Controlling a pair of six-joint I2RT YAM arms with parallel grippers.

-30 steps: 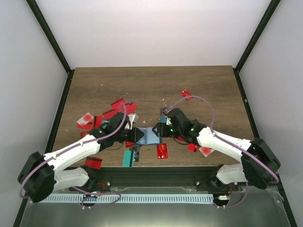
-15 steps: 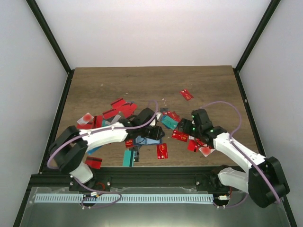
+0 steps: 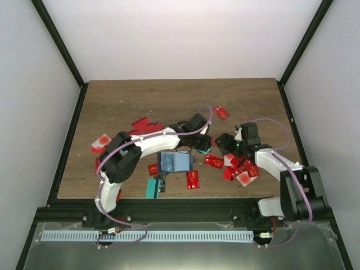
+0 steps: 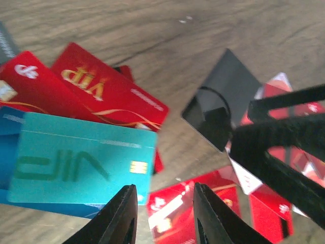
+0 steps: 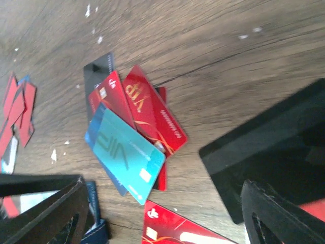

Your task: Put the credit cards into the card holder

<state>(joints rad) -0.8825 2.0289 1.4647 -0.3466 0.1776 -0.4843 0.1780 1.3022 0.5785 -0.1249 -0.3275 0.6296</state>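
Teal card (image 4: pixel 81 165) reads VIP at wrists (not overhead); left hand (image 4: pixel 165 189), right hand (image 5: pixel 165 195) released.

The left arm (image 3: pixel 147 143) and right arm (image 3: pixel 271 161) are built from smooth white shells joined by bulky black joints. A thin purple cable (image 3: pixel 210 114) loops along the left arm, and a second purple cable (image 3: pixel 267 120) runs along the right. A green light (image 3: pixel 237 144) glows on the right arm's black wrist. The left gripper (image 4: pixel 165 187) has slim, tapering black fingers (image 4: pixel 124 218). The right gripper (image 5: pixel 162 188) has broader, angular black fingers (image 5: pixel 45 213).
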